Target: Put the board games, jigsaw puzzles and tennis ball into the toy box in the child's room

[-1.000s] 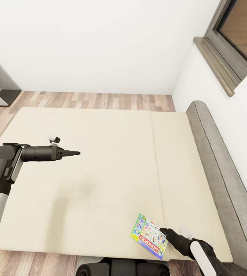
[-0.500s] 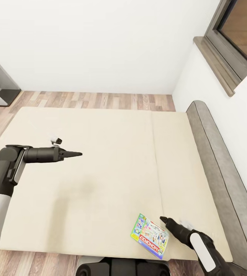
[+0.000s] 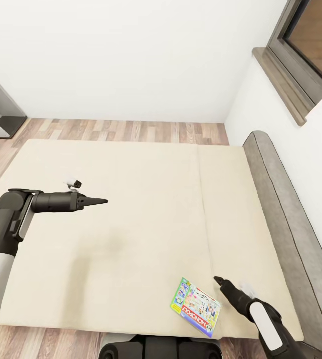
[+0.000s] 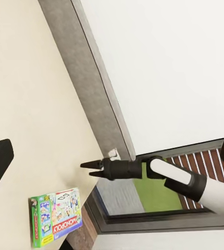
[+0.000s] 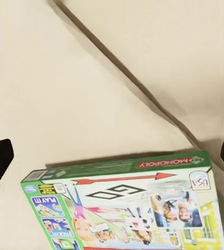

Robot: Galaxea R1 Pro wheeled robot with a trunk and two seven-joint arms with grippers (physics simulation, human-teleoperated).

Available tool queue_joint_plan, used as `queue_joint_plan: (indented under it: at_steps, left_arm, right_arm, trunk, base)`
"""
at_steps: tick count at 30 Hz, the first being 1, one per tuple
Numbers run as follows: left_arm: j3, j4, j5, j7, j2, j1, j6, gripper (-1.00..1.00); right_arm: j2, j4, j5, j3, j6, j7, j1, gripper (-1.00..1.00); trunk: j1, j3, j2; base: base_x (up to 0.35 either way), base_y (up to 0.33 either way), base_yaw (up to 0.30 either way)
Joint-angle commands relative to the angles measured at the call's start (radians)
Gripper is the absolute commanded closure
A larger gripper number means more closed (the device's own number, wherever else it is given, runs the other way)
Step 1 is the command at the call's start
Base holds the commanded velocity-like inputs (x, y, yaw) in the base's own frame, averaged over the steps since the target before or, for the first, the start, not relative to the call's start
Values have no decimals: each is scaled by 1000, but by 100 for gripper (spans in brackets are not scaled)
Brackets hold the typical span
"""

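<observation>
Head view: my right gripper point(image 3: 216, 280) is lifting off the board game point(image 3: 195, 306), fingers parted and empty, leaving it flat near the bed point(image 3: 131, 209)'s front edge, so it is still ungrasped. My left gripper point(image 3: 101, 201) is hovering open.

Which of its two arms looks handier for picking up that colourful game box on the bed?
The right. Its gripper hangs just beside the board game near the bed's front edge, and its wrist camera looks straight down on the box. The left gripper points across the bare mattress, far off.
</observation>
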Motion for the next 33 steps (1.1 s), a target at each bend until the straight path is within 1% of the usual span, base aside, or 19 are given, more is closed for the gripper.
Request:
queue_joint_plan:
  at_steps: [1, 20, 29, 33]
  left_arm:
    - [0, 0, 0, -4, 0, 0, 11, -100]
    - [-1, 0, 0, -4, 0, 1, 11, -100]
    - [-1, 0, 0, -4, 0, 1, 11, -100]
    - [-1, 0, 0, -4, 0, 1, 11, -100]
  right_arm:
    - [0, -2, -11, -5, -1, -7, 0, -100]
    - [-2, 1, -9, -11, -12, -10, -6, -100]
    - [-6, 10, -2, -10, -7, -17, -31, -100]
    - [-7, 31, 1, -10, -7, -19, -43, -100]
  trunk:
    - [1, -1, -2]
    - [1, -1, -2]
    - [1, -1, -2]
    - [1, -1, -2]
  base:
    - [0, 0, 0]
    - [0, 0, 0]
    - [0, 0, 0]
    - [0, 0, 0]
